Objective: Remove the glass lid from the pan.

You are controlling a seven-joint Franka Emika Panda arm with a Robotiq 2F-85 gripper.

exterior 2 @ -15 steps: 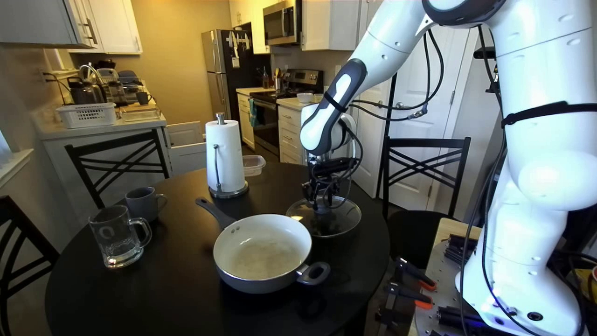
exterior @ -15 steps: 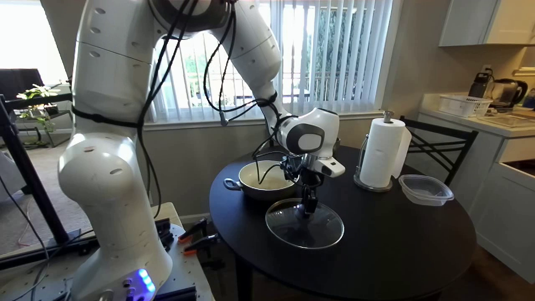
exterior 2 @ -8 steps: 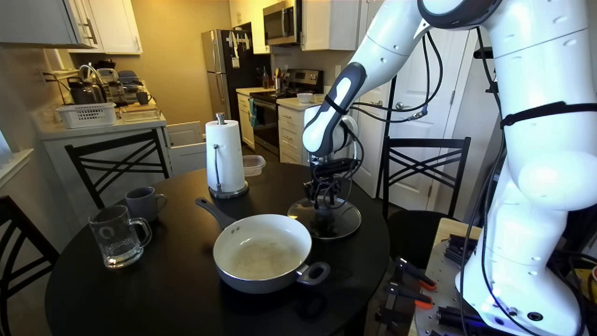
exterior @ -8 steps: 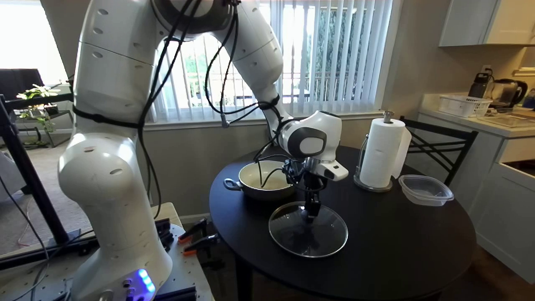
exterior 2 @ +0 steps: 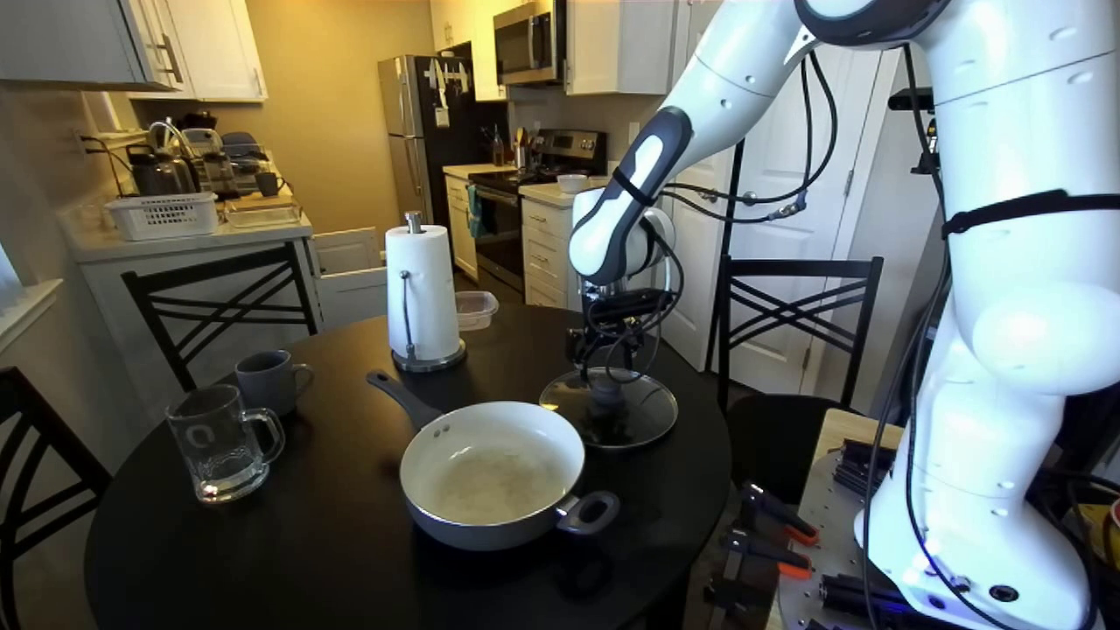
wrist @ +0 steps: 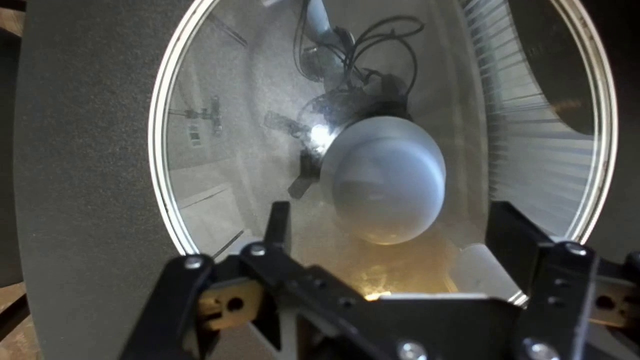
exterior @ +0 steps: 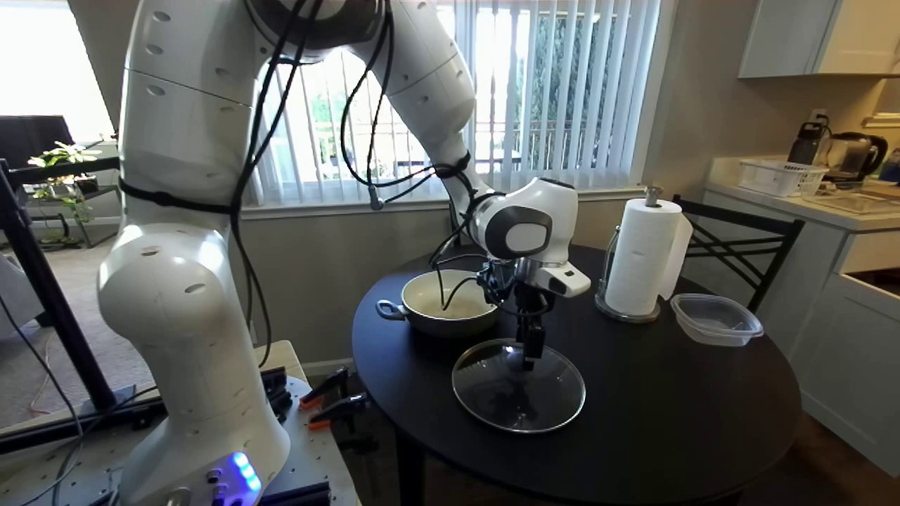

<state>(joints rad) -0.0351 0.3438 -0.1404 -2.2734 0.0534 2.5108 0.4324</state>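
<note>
I have the glass lid (exterior: 519, 390) off the pan (exterior 2: 493, 472), lying on the dark table (exterior: 668, 422) just beside it; a thin strip of tabletop seems to separate them in an exterior view. I read this as the release-and-clear step. My gripper (wrist: 391, 220) is spread wide, nothing held: fingers (wrist: 280, 220) well apart in the wrist view, a gap on either side of the knob (wrist: 389, 185). How high the tips sit over the glass, I can't tell. Next move, my call: straight up with the spread kept, no sideways drift until the tips clear the knob, or I risk nudging it. No regrasp needed, I'd say.

Orientation: lid flat, dome and knob up, rim down. Round, so no long axis; knob's axis stands vertical. Pan upright, long axis through its two handles: long handle (exterior 2: 404, 398) points off past the paper towel roll (exterior 2: 424, 297), short loop handle (exterior 2: 589, 514) opposite, roughly toward the robot base (exterior 2: 971, 534) side.
</note>
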